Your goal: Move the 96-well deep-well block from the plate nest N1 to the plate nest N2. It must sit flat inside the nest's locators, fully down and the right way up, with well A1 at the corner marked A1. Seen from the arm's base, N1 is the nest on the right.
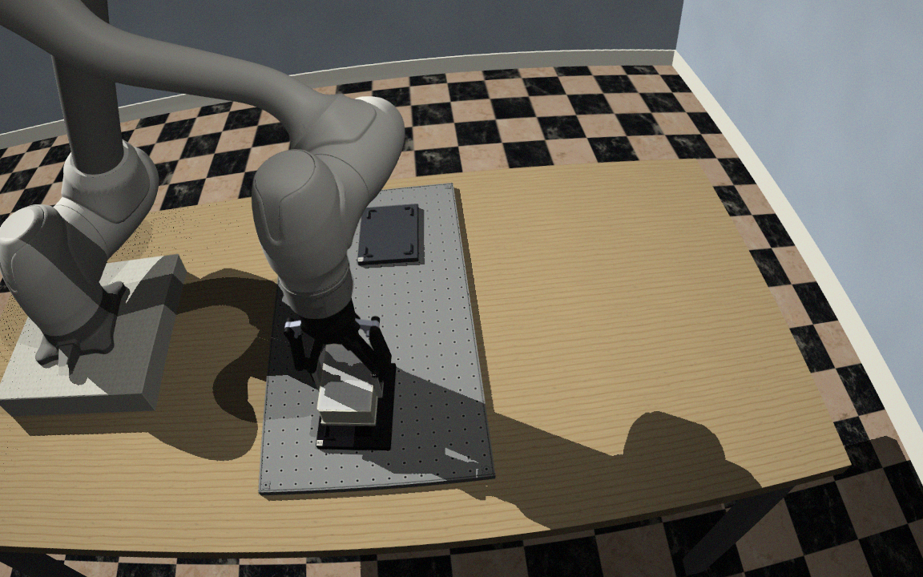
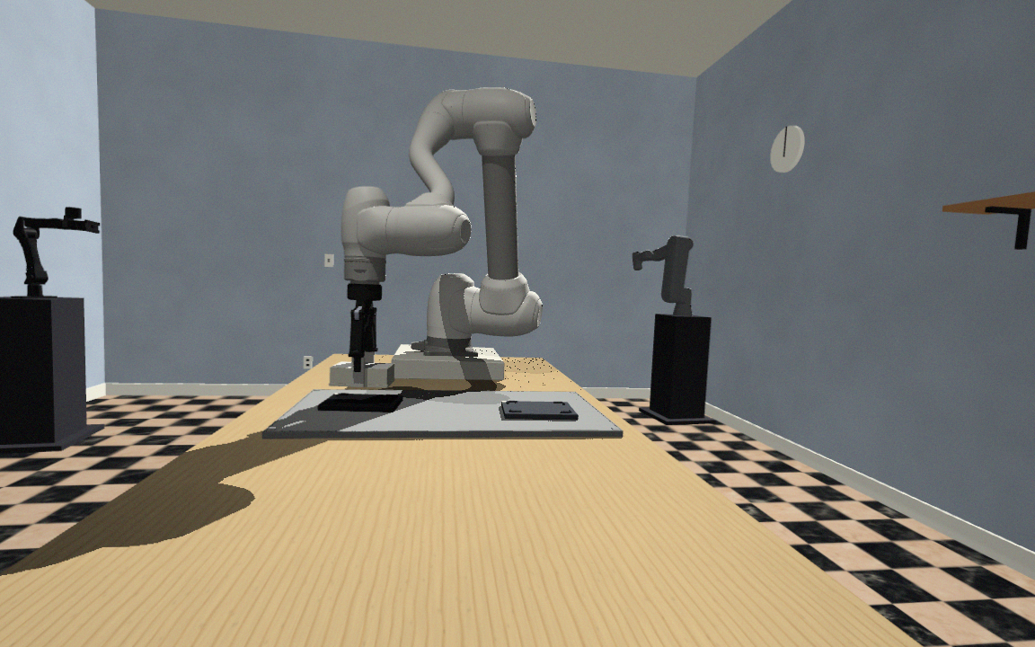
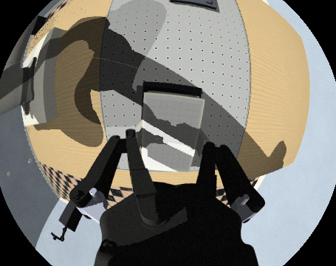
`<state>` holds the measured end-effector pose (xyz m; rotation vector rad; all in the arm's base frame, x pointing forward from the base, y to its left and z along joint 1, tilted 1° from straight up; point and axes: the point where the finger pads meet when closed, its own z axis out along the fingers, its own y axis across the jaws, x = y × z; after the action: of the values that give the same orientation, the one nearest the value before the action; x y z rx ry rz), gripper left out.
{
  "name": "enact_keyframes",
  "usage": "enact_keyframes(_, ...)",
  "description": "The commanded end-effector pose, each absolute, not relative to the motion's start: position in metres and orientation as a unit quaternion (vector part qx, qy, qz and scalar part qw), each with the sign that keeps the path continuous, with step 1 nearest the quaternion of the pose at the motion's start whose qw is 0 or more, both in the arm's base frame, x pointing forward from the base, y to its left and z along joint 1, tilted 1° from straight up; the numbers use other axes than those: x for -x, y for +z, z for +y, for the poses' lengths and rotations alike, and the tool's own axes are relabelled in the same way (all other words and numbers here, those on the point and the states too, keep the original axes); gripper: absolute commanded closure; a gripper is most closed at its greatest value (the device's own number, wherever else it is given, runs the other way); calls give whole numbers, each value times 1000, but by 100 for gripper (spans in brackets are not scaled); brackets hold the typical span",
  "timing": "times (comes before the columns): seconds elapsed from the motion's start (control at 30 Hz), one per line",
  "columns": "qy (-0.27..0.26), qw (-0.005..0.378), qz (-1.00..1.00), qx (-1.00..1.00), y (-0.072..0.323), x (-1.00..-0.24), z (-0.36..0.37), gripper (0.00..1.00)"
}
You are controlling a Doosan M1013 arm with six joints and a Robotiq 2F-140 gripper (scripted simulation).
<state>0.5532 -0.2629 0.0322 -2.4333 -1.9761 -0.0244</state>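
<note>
Gripper [image 1: 336, 358] is clamped on the deep-well block [image 1: 347, 393]; block is held clear above nest N1 [image 1: 354, 434], as seen in the exterior view; nest N2 [image 1: 388, 235] lies bare, well apart along the perforated plate [image 1: 436, 344]; arm pedestal [image 1: 135, 373] is noted beside it.

I see the pale grey block [image 1: 347, 391] level and upright, lifted just off the dark nest [image 1: 357, 435] directly under it; the side view shows a gap between the two. The hand [image 1: 339, 358] is clamped across the block's long sides. From that nest, the other dark nest [image 1: 388, 235] lies well apart at the far end of the same dotted plate [image 1: 429, 336], bare, with raised corner locators.
</note>
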Motion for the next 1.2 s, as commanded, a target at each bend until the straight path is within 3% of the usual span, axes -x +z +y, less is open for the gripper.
enact_keyframes(0.0,-8,3,-630,776,38,-553,-263,100)
enact_keyframes(0.57,-8,3,-630,776,62,-553,-263,100)
enact_keyframes(1.17,-8,3,-630,776,62,-553,-263,100)
